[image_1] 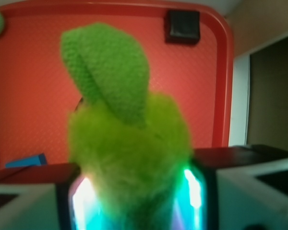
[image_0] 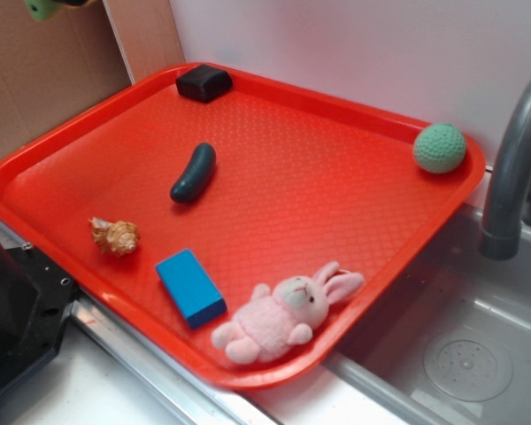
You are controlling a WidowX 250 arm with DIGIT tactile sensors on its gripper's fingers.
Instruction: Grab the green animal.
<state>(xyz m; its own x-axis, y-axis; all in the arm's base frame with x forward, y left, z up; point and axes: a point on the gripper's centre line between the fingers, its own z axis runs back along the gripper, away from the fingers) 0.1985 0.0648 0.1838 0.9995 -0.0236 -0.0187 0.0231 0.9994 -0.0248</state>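
Only the wrist view shows the gripper [image_1: 134, 201] pinching the green animal [image_1: 129, 163]: fuzzy, yellow-green, with a knitted leaf-like flap, above the tray [image_1: 29, 96].

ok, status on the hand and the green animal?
Hand shut on green animal. Lifted clear above the red tray. Nothing in the way.

Fuzzy plush green animal [image_1: 129, 158] — textured plastic tray [image_0: 336, 204]

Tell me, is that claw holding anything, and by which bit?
Yes. The claw grips the green animal by its fuzzy lower body, between the two fingers; its knitted leaf-like flap sticks out free above the red tray.
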